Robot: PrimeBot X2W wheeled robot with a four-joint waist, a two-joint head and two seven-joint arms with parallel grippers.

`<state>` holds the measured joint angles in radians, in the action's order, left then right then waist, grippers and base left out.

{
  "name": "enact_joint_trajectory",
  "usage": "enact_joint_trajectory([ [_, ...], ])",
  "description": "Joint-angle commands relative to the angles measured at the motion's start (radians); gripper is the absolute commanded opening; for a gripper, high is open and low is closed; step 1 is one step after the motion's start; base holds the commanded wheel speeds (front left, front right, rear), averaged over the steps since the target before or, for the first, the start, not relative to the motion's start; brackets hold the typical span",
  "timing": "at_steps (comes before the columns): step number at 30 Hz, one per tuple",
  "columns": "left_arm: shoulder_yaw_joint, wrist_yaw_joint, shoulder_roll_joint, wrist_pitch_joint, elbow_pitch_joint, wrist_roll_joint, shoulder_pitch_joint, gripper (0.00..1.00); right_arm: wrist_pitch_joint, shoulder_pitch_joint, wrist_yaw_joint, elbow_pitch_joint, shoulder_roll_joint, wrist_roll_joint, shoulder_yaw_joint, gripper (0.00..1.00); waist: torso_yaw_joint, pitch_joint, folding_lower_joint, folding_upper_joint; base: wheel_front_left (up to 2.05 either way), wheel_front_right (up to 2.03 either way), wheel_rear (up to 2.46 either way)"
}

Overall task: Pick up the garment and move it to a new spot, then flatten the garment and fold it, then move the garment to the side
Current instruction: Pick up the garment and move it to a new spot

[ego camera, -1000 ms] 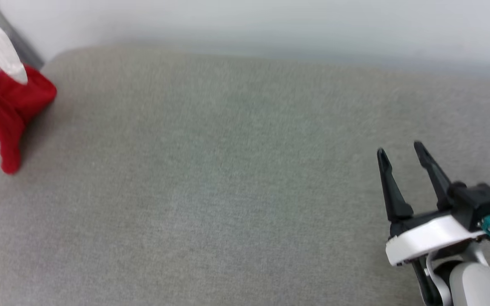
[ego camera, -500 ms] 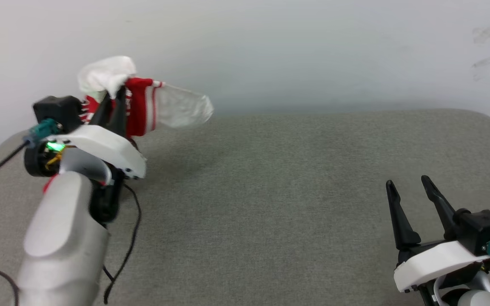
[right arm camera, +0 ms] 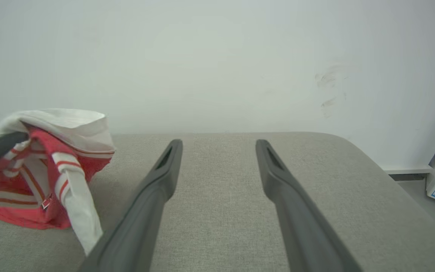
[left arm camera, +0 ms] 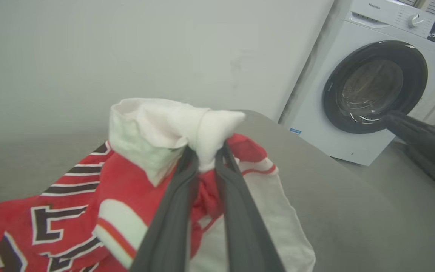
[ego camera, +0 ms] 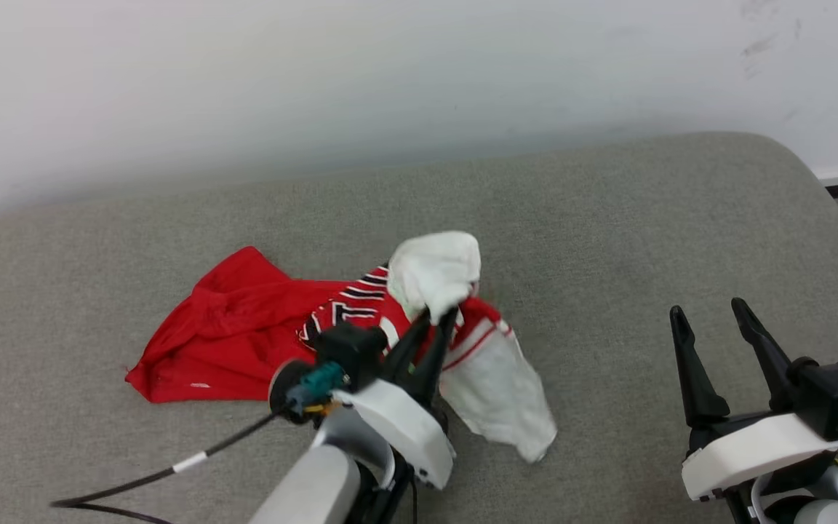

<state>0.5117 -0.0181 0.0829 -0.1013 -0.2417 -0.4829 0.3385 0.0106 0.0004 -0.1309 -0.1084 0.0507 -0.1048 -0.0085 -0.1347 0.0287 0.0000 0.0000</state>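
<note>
At centre, my left jaws pinch the garment (ego camera: pixel 237 327); I should lower it onto the table (ego camera: pixel 608 218) before releasing, right jaws spread.

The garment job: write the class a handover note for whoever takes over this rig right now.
Left gripper: shut on the garment, pinching its bunched white part above the surface.
Right gripper: open, empty, over the grey surface.
Garment: crumpled mid-surface, red body lying down, white fabric hanging from the grip.
Done: garment gripped, mostly laid down.
Left: release, flatten, fold, move aside.
</note>
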Motion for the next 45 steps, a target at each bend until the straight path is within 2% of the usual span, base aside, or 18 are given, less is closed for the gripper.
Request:
enact_joint_trajectory([
  [1, 0.017, -0.003, -0.001, -0.006, -0.023, 0.017, -0.023, 0.0, -0.001, -0.01, 0.0, -0.005, -0.001, -0.004, 0.0, 1.0, -0.001, 0.034, 0.0, 0.0, 0.0, 0.0, 0.0],
  [6, 0.081, -0.016, -0.004, -0.014, -0.138, 0.038, -0.071, 0.0, -0.012, -0.034, 0.0, -0.004, -0.001, -0.008, 0.001, 1.0, 0.018, 0.088, 0.0, 0.0, 0.0, 0.0, 0.0],
  [7, 0.088, -0.02, -0.004, -0.01, -0.165, 0.038, -0.077, 0.14, -0.014, -0.039, 0.0, -0.002, -0.001, -0.007, 0.002, 1.0, 0.023, 0.095, 0.0, 0.0, 0.0, 0.0, 0.0],
  [8, 0.096, -0.027, -0.004, -0.01, -0.185, 0.038, -0.078, 0.38, -0.017, -0.043, 0.0, 0.001, -0.001, -0.007, 0.002, 1.0, 0.028, 0.099, 0.0, 0.0, 0.0, 0.0, 0.0],
  [9, 0.101, -0.035, -0.004, -0.015, -0.2, 0.038, -0.075, 0.75, -0.019, -0.047, 0.0, 0.003, -0.001, -0.006, 0.002, 1.0, 0.034, 0.104, 0.0, 0.0, 0.0, 0.0, 0.0],
  [10, 0.109, -0.042, -0.005, -0.019, -0.215, 0.04, -0.07, 1.0, -0.02, -0.049, 0.0, 0.008, -0.001, -0.007, 0.0, 1.0, 0.041, 0.105, 0.0, 0.0, 0.0, 0.0, 0.0],
  [16, 0.114, -0.044, -0.011, -0.098, -0.227, 0.059, -0.034, 1.0, -0.025, -0.043, 0.0, 0.035, -0.001, -0.006, -0.014, 1.0, 0.084, 0.066, 0.0, 0.0, 0.0, 0.0, 0.0],
  [22, 0.064, -0.011, 0.014, -0.145, -0.148, 0.057, -0.038, 1.0, -0.02, -0.014, 0.0, 0.056, -0.001, -0.014, -0.03, 1.0, 0.116, 0.001, 0.0, 0.0, 0.0, 0.0, 0.0],
  [28, -0.007, 0.068, 0.074, -0.15, -0.09, 0.061, -0.071, 1.0, -0.013, 0.016, 0.0, 0.056, -0.001, -0.014, -0.045, 1.0, 0.139, -0.038, 0.0, 0.0, 0.0, 0.0, 0.0],
  [35, -0.127, 0.159, 0.18, -0.144, -0.016, 0.032, -0.145, 1.0, -0.005, 0.045, 0.0, 0.05, -0.001, -0.01, -0.051, 1.0, 0.149, -0.055, 0.0, 0.0, 0.0, 0.0, 0.0],
  [40, -0.166, 0.184, 0.256, -0.106, 0.048, 0.025, -0.207, 1.0, 0.0, 0.07, 0.0, 0.052, -0.001, -0.017, -0.056, 1.0, 0.149, -0.07, 0.0, 0.0, 0.0, 0.0, 0.0],
  [45, -0.174, 0.206, 0.289, -0.063, 0.113, 0.016, -0.261, 1.0, 0.006, 0.09, 0.0, 0.045, -0.001, -0.017, -0.049, 1.0, 0.142, -0.081, 0.0, 0.0, 0.0, 0.0, 0.0],
])
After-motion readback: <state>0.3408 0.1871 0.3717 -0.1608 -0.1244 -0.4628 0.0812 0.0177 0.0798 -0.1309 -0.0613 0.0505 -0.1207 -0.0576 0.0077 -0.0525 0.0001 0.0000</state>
